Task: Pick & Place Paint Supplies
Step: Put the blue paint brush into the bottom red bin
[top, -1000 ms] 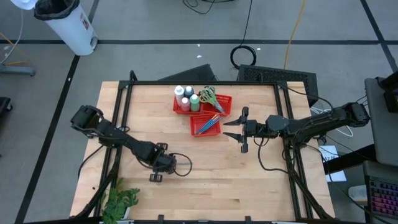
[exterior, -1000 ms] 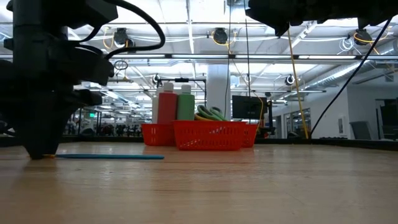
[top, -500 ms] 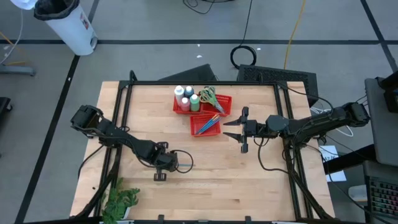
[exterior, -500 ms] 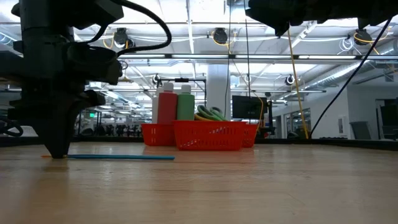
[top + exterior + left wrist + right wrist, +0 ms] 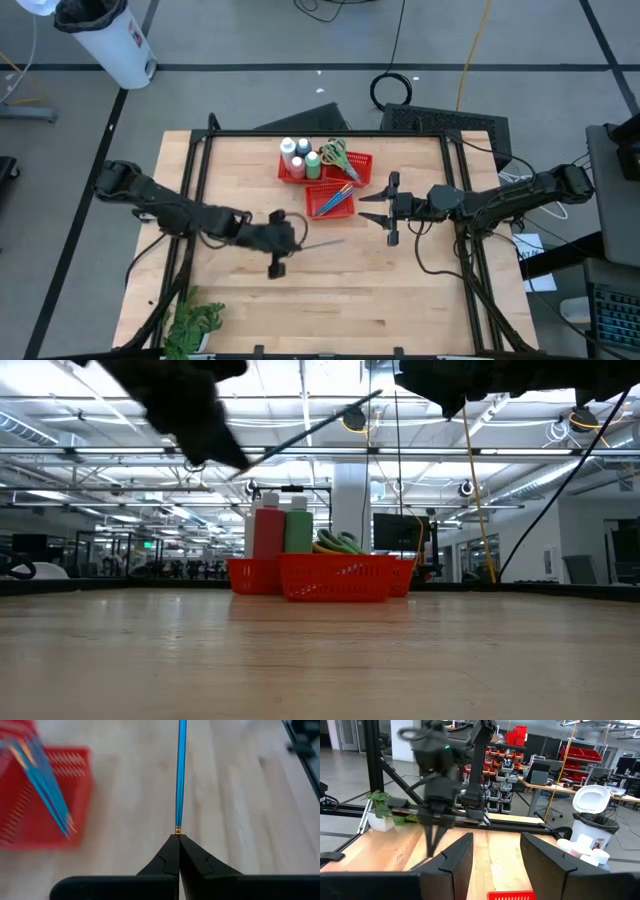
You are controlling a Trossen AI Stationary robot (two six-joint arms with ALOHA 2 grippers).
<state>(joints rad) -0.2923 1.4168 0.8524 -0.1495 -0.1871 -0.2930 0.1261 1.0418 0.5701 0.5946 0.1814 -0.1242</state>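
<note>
Left wrist view: left gripper point(image 5: 178, 836) jaws clenched on blue brush point(image 5: 181, 775), above bench point(image 5: 240, 795); right gripper point(image 5: 385, 212) released, empty.

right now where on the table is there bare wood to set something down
The whole near strip of the table is bare, bordered by the plant at its left corner. The left far corner, beside the red baskets, is free too. The middle is crowded: the left gripper holds a blue brush there, the right gripper beside it.
</note>
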